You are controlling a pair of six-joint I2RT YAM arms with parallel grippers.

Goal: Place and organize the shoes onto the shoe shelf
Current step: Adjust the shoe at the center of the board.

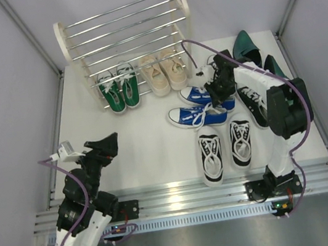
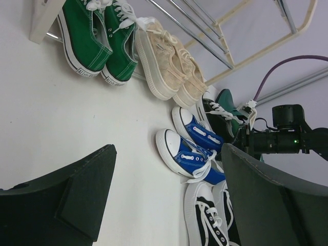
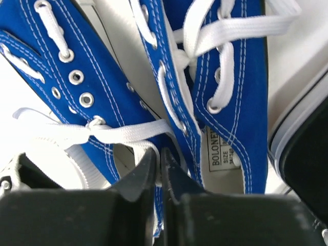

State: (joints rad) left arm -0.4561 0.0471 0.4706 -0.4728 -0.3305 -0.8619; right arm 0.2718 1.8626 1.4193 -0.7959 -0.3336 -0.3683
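At the right gripper [image 3: 160, 160]: closed to a sliver, seemingly nipping a canvas side wall of the blue sneakers [image 3: 241, 102]; hard to say which shoe of the pair. Right under and just ahead of the fingertips [image 3: 141, 177], white laces, eyelets and an open collar. Probably light and soft: thin canvas apt to fold under a pinch, stiffer rubber sole below, loose laces likely to snag. Best taken at the collar or heel rim, never by a lace. Farther out and to the left of that hand, the shoe shelf [image 1: 63, 44], with green sneakers [image 1: 119, 87] and beige sneakers [image 1: 165, 70] tucked at its foot. Back toward the base, a black-and-white pair [image 1: 221, 150] flat on the table [image 1: 150, 156]. Over at the left gripper [image 2: 168, 149]: spread wide, holding nothing, well apart from every shoe
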